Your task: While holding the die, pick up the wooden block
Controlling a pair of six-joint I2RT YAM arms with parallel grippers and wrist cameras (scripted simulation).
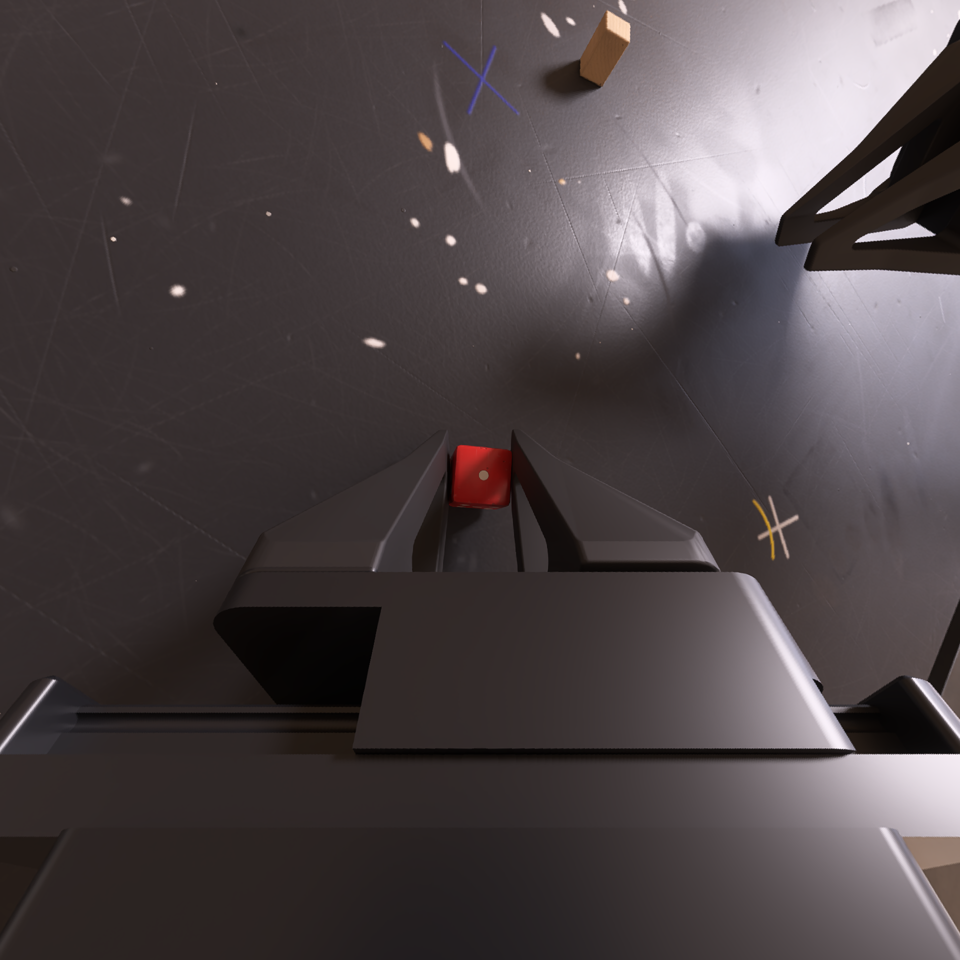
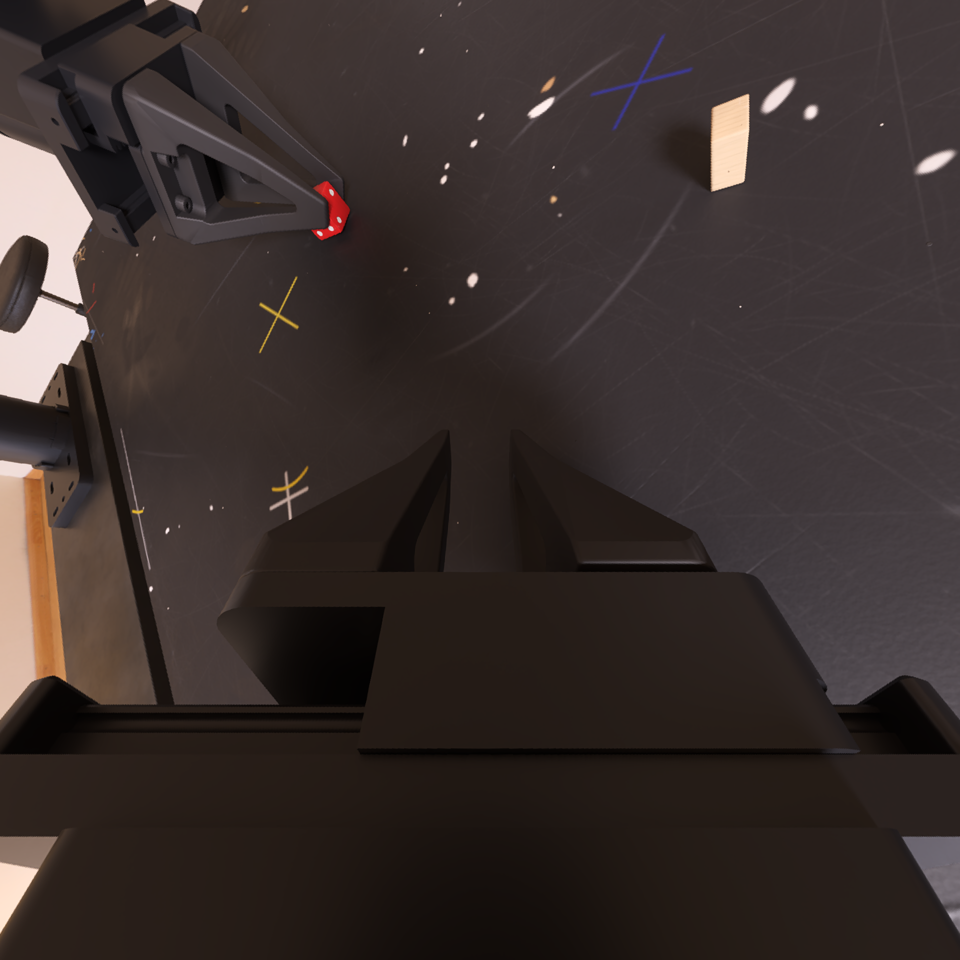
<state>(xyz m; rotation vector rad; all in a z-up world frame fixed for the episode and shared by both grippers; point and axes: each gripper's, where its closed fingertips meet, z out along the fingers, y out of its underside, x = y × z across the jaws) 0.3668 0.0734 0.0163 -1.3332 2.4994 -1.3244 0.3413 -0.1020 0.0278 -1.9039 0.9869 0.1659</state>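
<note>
My left gripper (image 1: 480, 467) is shut on a red die (image 1: 481, 476) with white pips and holds it between its fingertips above the dark table. The die and that gripper also show at the upper left of the right wrist view (image 2: 330, 210). The wooden block (image 1: 604, 48) is a pale upright rectangular piece far ahead at the top of the left wrist view, and it stands at the upper right of the right wrist view (image 2: 730, 142). My right gripper (image 2: 480, 457) is open and empty, with a gap between its fingers, well short of the block.
The dark scratched table (image 2: 675, 363) bears a blue cross mark (image 1: 482, 79), a yellow cross (image 2: 278, 315) and a white-and-yellow mark (image 1: 775, 527). The right arm's gripper (image 1: 878, 208) enters the left wrist view at the right edge. The table's edge and an arm base (image 2: 57, 441) lie at the left.
</note>
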